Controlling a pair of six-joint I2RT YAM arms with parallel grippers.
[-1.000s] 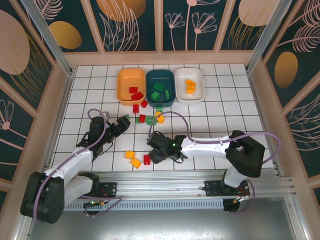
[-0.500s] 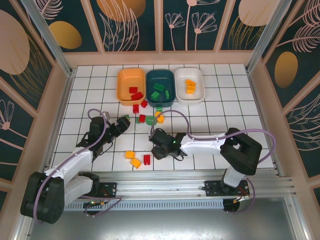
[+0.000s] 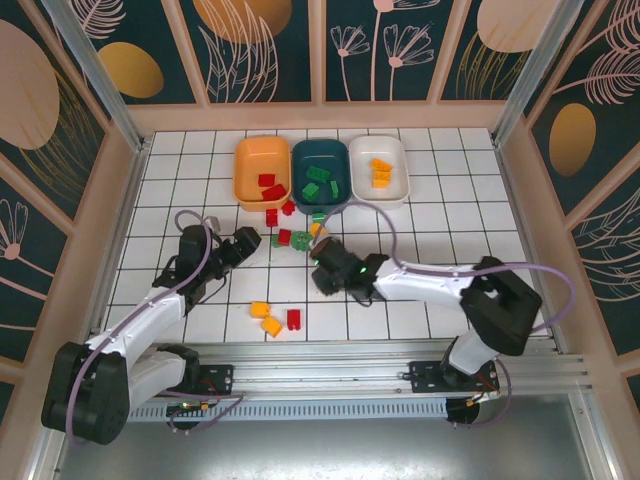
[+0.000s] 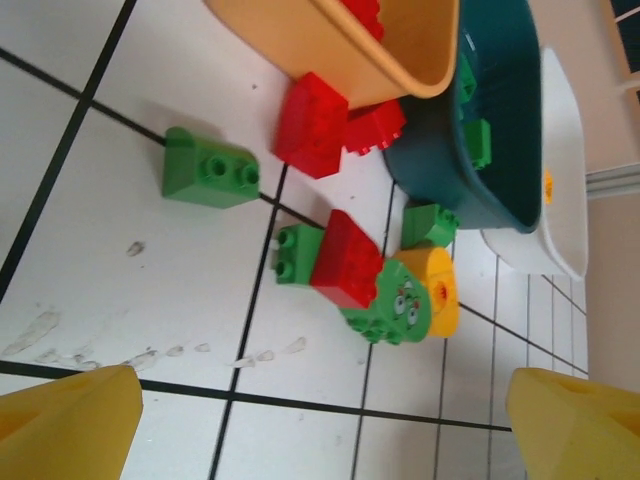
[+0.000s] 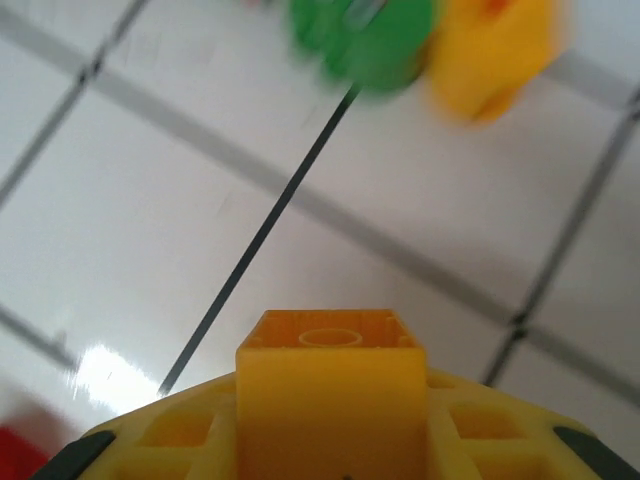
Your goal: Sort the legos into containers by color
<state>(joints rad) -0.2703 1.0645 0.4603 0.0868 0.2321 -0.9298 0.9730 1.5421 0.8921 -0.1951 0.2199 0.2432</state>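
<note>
Left claw [image 3: 247, 244]: jaws spread wide with nothing between them, hanging low over the tiled table [image 3: 450, 215].

Ahead of the left claw: a lone green brick [image 4: 207, 171] sits off to its left. Straight ahead is a knot of a red brick [image 4: 346, 260], a round green piece [image 4: 392, 306] and a yellow piece [image 4: 441, 291], all touching. Beyond those, two red bricks [image 4: 335, 125] lie against the orange tray [image 4: 330, 50].

Behind the claws, between them: two loose yellow-orange bricks [image 3: 271, 326] and a red one [image 3: 294, 319].

Right claw [image 5: 330, 440]: pinched on a yellow-orange brick [image 5: 328, 370] over the tiles, with that same knot blurred just ahead of it.

Step in hand: to my eye the pick is made and the carry is starting. With this many bricks loose, the sort is well short of done.

Next move: swing the brick away and to the claw's right, to the white tray [image 3: 378, 204], where the other yellow-orange ones lie. It should stay high enough to clear the knot and the teal tray [image 3: 297, 175], and let go only once over the white one.

Held brick: small, squared and glossy, with a stud ring on its upper face. It sits centred and level between the fingers, and looks hard and light, so it should drop cleanly.
</note>
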